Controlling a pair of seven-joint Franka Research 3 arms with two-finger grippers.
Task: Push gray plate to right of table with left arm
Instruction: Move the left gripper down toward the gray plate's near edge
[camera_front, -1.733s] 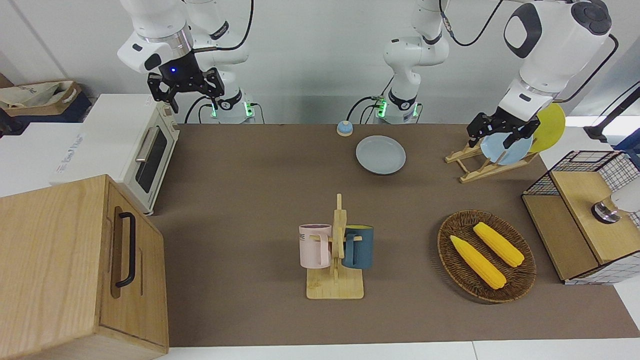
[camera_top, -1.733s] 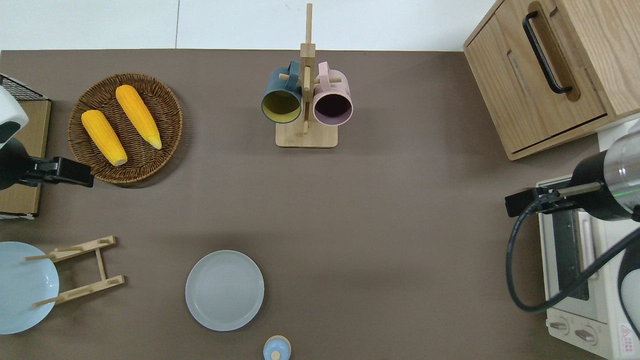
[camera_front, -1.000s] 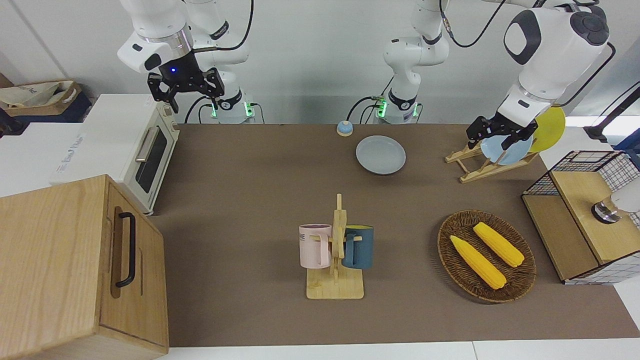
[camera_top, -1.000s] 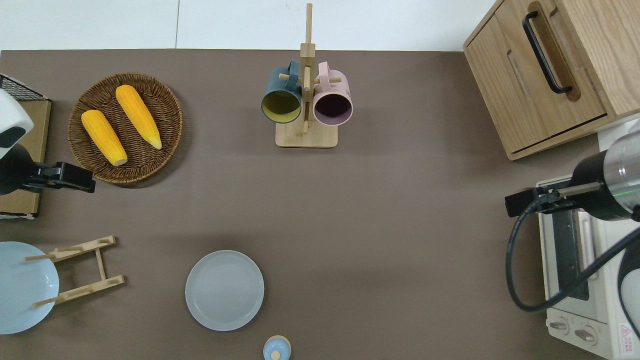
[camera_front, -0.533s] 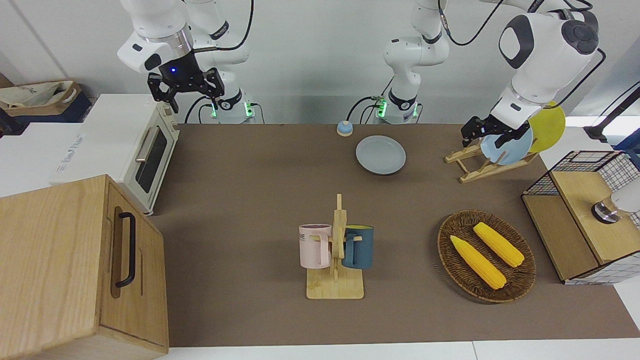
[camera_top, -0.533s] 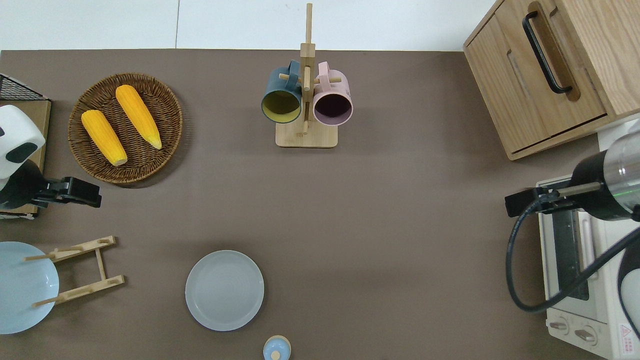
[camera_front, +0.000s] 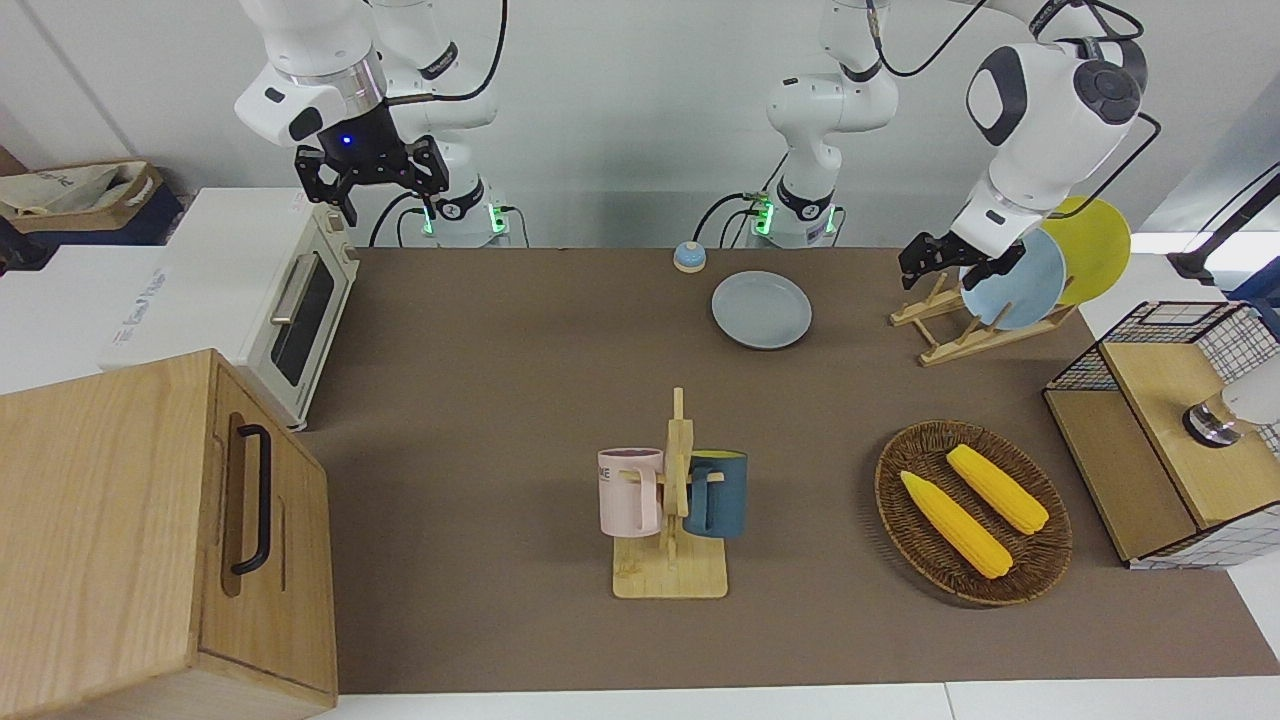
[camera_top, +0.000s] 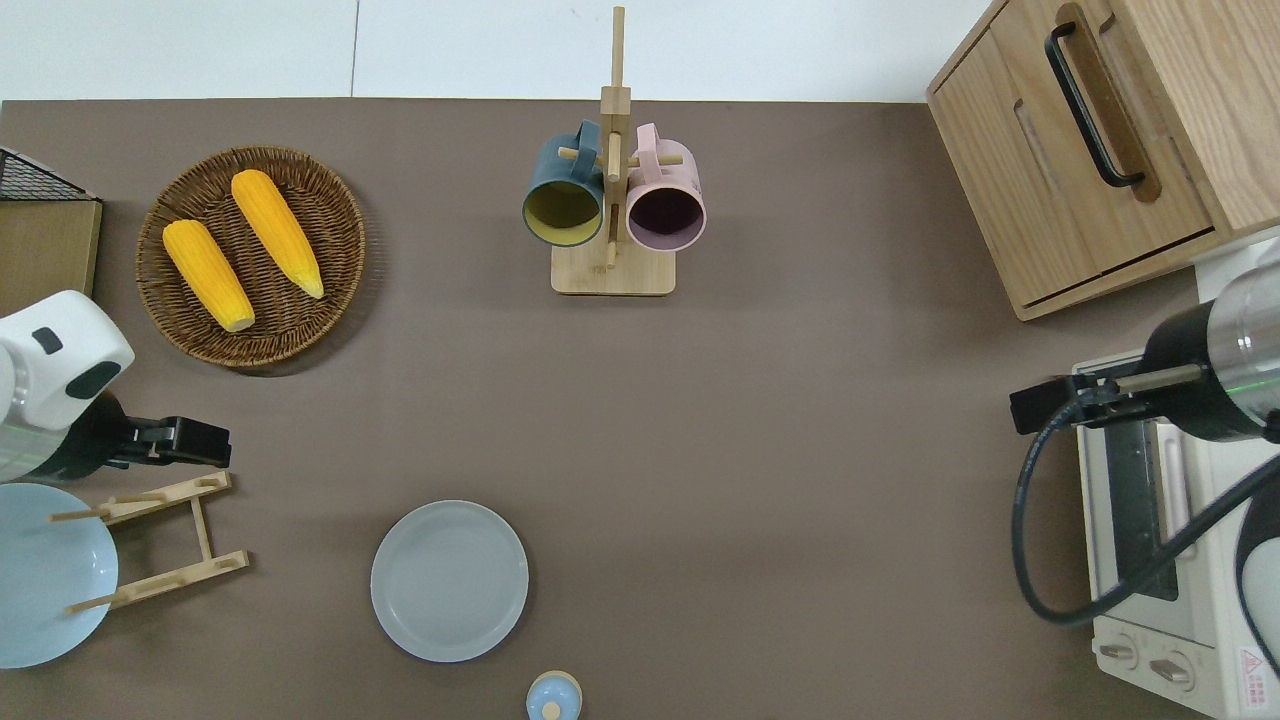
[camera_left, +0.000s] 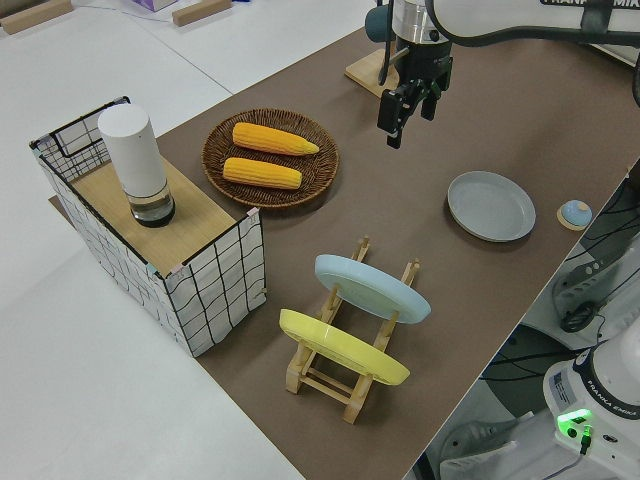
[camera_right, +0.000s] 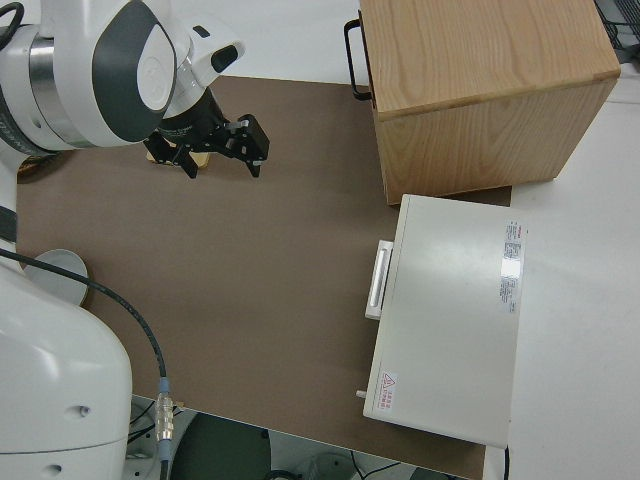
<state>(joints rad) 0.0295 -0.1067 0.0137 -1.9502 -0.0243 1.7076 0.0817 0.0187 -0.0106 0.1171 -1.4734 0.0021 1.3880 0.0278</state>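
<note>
Over the last moments the left tool (camera_top: 195, 441) moved away from the wicker basket (camera_top: 251, 256) and came closer to the robots; it hung over the bare surface (camera_top: 760, 420) just beside the wooden plate rack (camera_top: 160, 540), toward the side where the gray plate (camera_top: 449, 580) lay. Its two fingers stood apart and held nothing. The gray plate had not moved at all: it rested flat on the surface, near the robots' edge, between the plate rack and the small blue bell (camera_top: 553, 696). So I judge that the approach was only starting, and that the tool had to go lower, next to the plate's rim on the rack side, before any push toward the right arm's end could begin. The right arm was parked, and its tool (camera_front: 370, 170) was open and empty.

About the containers: the wicker basket held two yellow corn cobs (camera_top: 240, 245). The plate rack carried a light-blue plate (camera_left: 371, 287) and a yellow plate (camera_left: 342, 346), both leaning. The mug rack (camera_top: 612, 190) held a dark blue mug (camera_top: 563, 200) and a pink mug (camera_top: 665, 205). A wire crate (camera_left: 160, 240) had a white cylinder (camera_left: 136, 163) standing on its wooden top.
</note>
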